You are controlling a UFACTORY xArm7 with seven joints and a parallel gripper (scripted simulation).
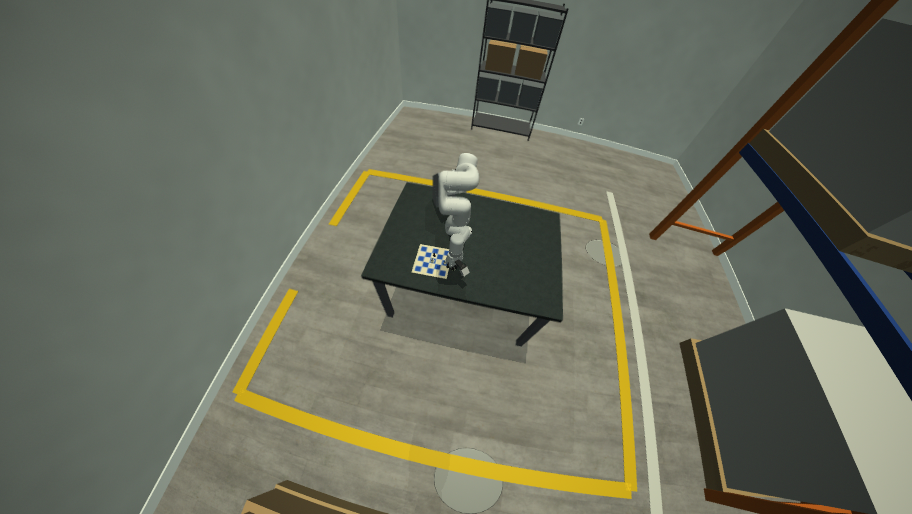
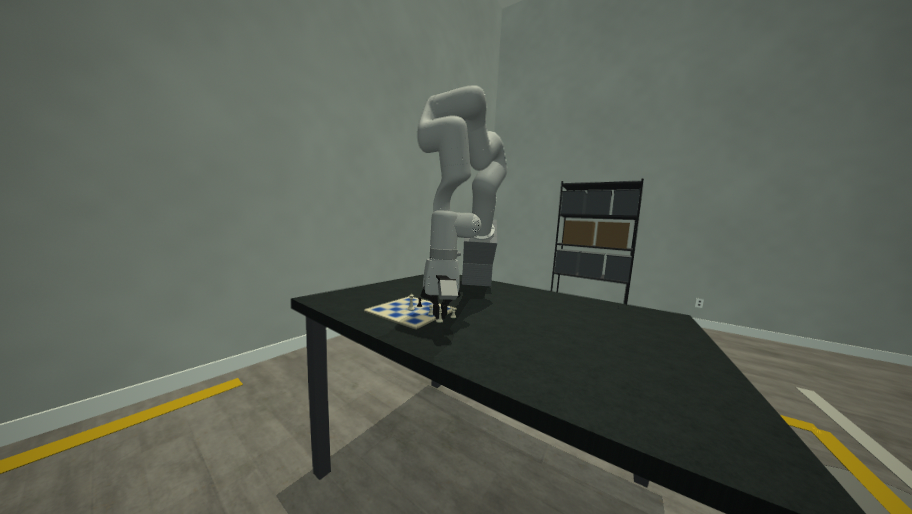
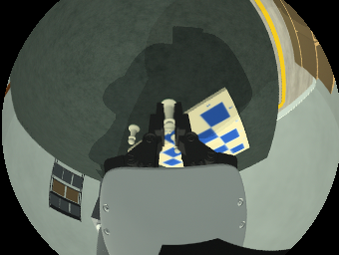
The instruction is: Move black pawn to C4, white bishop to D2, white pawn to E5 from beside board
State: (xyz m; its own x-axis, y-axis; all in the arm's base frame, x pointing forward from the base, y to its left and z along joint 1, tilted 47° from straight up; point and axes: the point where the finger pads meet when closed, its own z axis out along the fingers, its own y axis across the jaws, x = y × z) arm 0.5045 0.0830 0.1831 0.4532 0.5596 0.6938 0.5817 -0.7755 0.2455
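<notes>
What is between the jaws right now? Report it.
The white bishop, clamped between the jaws beside the board; the wrist view shows it.

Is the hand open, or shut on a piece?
Shut on a white piece: in the wrist view the hand clamps its stem, base protruding beyond.

You have a high, far top view looking down on the dark rectangular table (image 1: 510, 255), a low side exterior view of it, a close wrist view facing down.
</notes>
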